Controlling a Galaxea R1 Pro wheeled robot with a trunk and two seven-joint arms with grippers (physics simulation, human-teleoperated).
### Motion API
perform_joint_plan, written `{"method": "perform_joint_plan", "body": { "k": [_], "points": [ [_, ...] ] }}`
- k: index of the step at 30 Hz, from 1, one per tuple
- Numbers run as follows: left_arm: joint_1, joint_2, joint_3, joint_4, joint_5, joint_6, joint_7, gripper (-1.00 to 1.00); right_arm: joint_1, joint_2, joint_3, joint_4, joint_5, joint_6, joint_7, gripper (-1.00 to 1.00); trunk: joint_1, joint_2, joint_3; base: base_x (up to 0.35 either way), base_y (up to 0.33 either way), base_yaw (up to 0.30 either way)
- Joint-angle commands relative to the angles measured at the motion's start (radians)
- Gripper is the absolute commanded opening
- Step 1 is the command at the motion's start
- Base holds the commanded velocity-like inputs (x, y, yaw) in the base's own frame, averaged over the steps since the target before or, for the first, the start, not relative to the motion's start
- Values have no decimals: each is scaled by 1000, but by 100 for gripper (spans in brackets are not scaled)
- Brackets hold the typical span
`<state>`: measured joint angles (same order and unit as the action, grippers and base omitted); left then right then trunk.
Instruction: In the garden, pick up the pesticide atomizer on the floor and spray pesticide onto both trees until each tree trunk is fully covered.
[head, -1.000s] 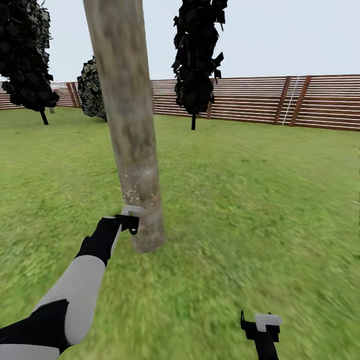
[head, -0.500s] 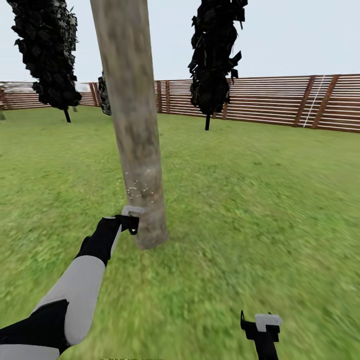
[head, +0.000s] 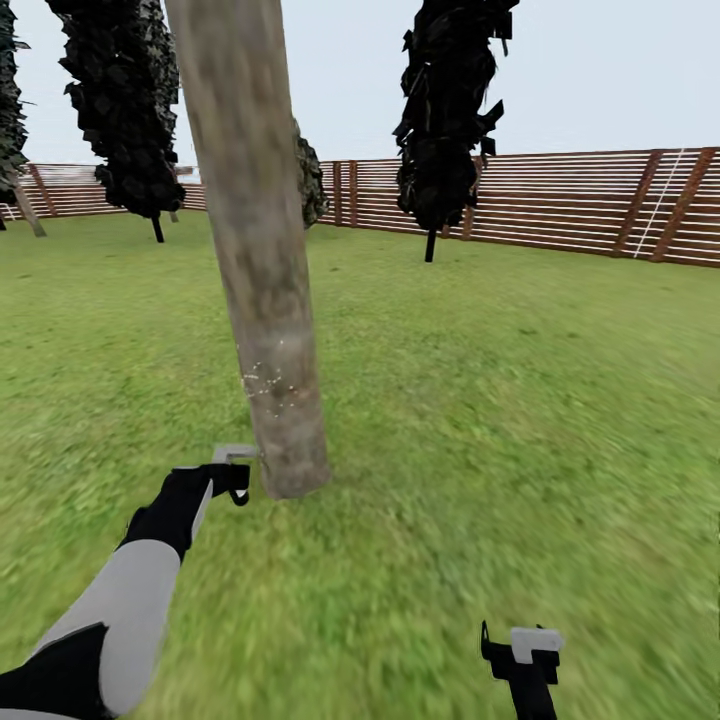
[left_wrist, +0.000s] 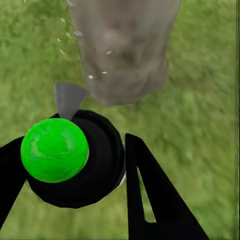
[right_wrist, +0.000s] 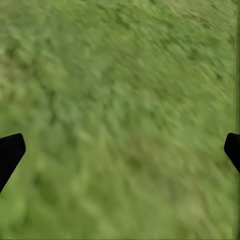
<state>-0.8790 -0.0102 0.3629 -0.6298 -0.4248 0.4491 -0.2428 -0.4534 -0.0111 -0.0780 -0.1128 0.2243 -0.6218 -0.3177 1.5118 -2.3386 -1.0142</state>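
Standing close in front of the robot, the tree trunk (head: 262, 250) rises thick and pale grey-brown from the lawn (head: 480, 400), leaning slightly, with its base planted in the grass. A small scatter of whitish pesticide (head: 272, 378) specks sits low on the bark, above the base of the trunk; in the left wrist view a few such specks (left_wrist: 97, 62) show on and beside the bark.

The left hand (head: 232, 470) is stretched out to just beside the base of the trunk, and it grips the pesticide atomizer (left_wrist: 70, 155): the wrist view shows a black rounded body topped by a bright green ball, clamped between the black fingers (left_wrist: 150, 195), with a grey nozzle pointing at the trunk (left_wrist: 122, 45). In the head view the left gripper's pale grey piece (head: 236, 453) nearly touches the bark.

The right hand (head: 520, 655) hangs low over the grass, well away from the trunk on its right side. Its fingertips (right_wrist: 10, 152) sit at opposite edges of the right wrist view, spread wide with nothing but grass (right_wrist: 120, 115) between them.

Behind the trunk, dark-foliaged thin-stemmed trees (head: 450, 110) stand before a brown slatted fence (head: 560, 205).
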Motion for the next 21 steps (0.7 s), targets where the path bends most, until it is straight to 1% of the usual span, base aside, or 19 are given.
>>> {"method": "perform_joint_plan", "body": {
  "k": [1,2,3,6,7,8,9,11,12,14,16,17,19,21],
  "points": [
    [-1,-6,0,15,-10,4,-9,-100,-1,0,-8,1,10,-2,-2,100,0,0,-1,205,-220,0],
    [-1,-22,-4,34,-9,3,-9,-100,-1,0,-8,1,10,-2,-2,100,0,0,-1,233,-194,0],
    [-1,-32,-5,38,-9,3,-9,-100,-1,0,-8,1,10,-2,-2,100,0,0,-1,239,-187,0],
    [-1,-39,-5,45,-9,3,-9,-100,-1,0,-8,1,10,-2,-2,100,0,0,-1,237,-176,3],
    [0,-31,-1,46,-11,3,-9,-100,-1,0,-8,1,10,-2,-2,100,0,0,-1,111,-78,98],
    [6,-17,1,46,-12,2,-9,-100,-1,0,-8,1,10,-2,-2,100,0,0,-1,57,-40,179],
    [23,18,2,46,-9,2,-9,-100,-1,0,-8,1,10,-2,-2,100,0,0,-1,19,-13,246],
    [32,39,2,46,-10,2,-9,-100,-1,0,-8,1,10,-2,-2,100,0,0,-1,10,-7,261],
    [55,52,2,47,-9,-20,-9,-100,-1,0,-8,1,10,-2,-2,100,0,0,-1,3,-2,273],
    [79,55,2,47,-8,-88,-7,-100,-1,0,-8,1,10,-2,-1,100,0,0,-1,1,-1,217],
    [88,51,3,54,-6,-132,-2,-100,-1,0,-8,1,10,-2,-1,100,0,0,-1,0,0,101],
    [91,47,4,79,-3,-154,4,-100,-1,0,-8,1,10,-2,-1,100,0,0,-1,0,0,32],
    [93,40,4,107,-3,-164,7,-100,-1,0,-8,1,10,-2,-1,100,0,0,-1,75,0,14],
    [93,34,5,119,-3,-167,8,-100,-1,0,-8,1,10,-2,-2,100,0,0,-1,244,0,4]
  ]
}}
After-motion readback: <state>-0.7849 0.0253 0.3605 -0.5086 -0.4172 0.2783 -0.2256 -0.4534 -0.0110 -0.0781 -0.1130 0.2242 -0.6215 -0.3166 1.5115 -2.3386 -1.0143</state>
